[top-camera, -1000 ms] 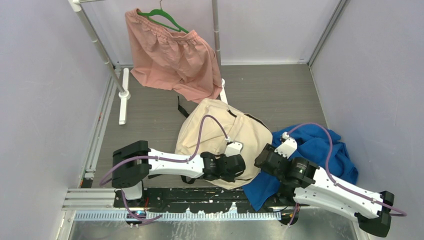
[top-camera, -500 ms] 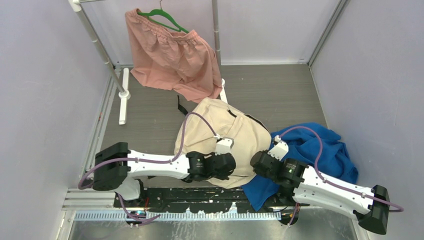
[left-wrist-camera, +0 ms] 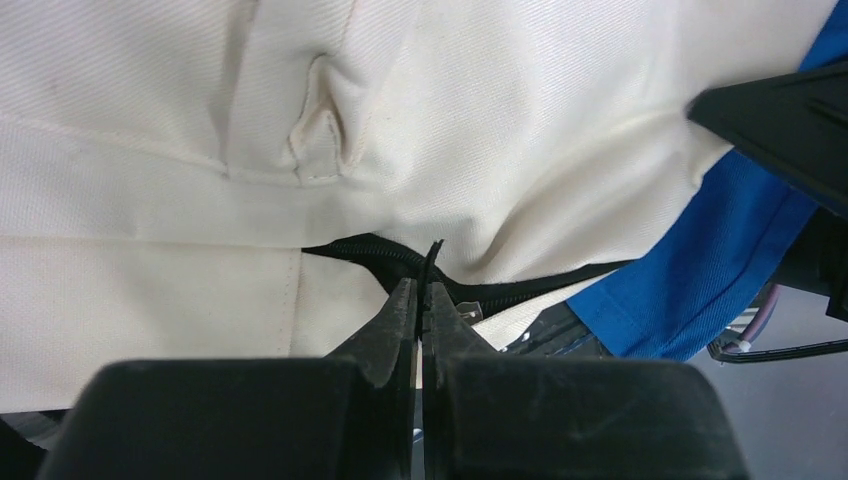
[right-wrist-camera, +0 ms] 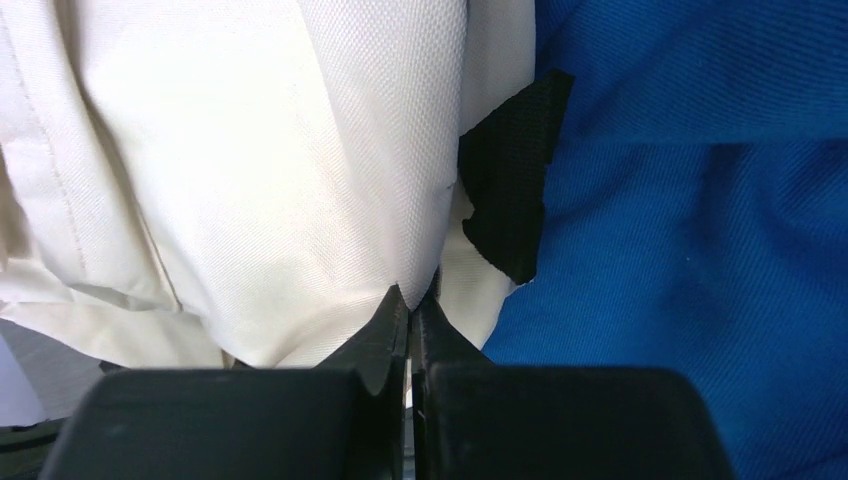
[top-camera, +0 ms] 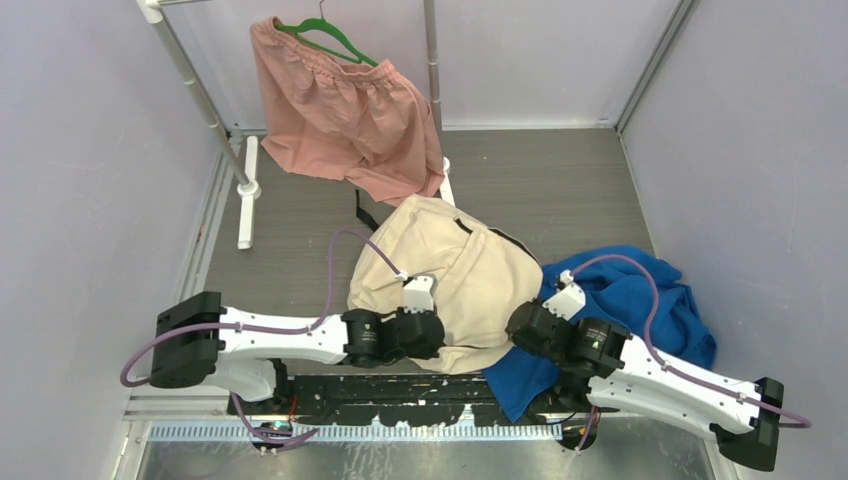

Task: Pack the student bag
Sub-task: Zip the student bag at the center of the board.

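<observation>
Cream bag (top-camera: 470,270) newly pinched in right gripper (right-wrist-camera: 412,298); zip pull (left-wrist-camera: 432,258), clamped in left gripper (left-wrist-camera: 420,292), dragged toward nine o'clock. Opening judged underway.

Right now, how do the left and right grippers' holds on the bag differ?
The left gripper pinches the thin black zipper pull of the student bag; the right gripper pinches a fold of its plain cream fabric. The left sits at the zipper line, the right at the bag's edge beside the blue cloth. Both are shut on the bag.
</observation>
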